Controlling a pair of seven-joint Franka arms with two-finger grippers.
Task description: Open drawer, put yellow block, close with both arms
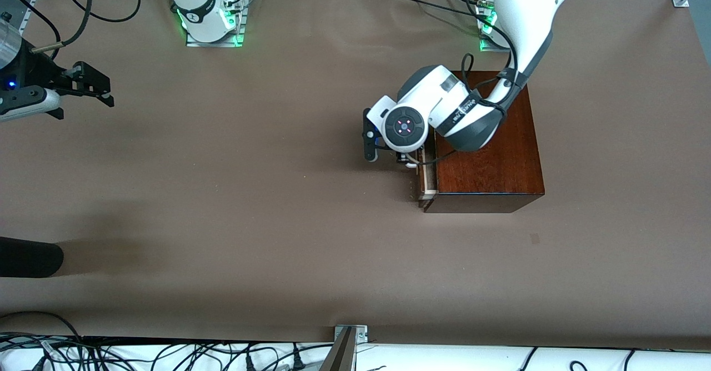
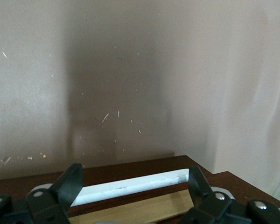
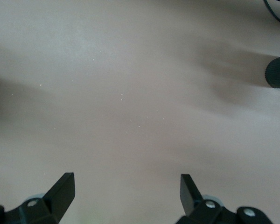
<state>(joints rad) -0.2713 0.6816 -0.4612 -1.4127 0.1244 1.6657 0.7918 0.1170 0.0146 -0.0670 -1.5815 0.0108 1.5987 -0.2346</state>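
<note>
Brown paper covers the whole counter (image 1: pixel 278 204), and a dark wooden box (image 1: pixel 489 165) sits on it toward the left arm's end.

The left hand (image 2: pixel 130 184) is right at the box's drawer (image 1: pixel 426 179). In the left wrist view its two fingers (image 2: pixel 67 182) stand spread apart with the white bar handle (image 2: pixel 130 185) running between them. The fingers are not squeezing the bar, so the hand is released. A strip of pale wood (image 2: pixel 144 209) shows just past the handle, so the drawer is pulled out a little. The front view shows that same thin pale strip at the box's edge, but the left arm (image 1: pixel 444 115) hides the handle there.

The right hand (image 1: pixel 83 88) waits in the air, well apart from the box, over bare counter at the right arm's end. In the right wrist view its fingers (image 3: pixel 60 189) are wide apart and grasp nothing.

No view shows the yellow block.
</note>
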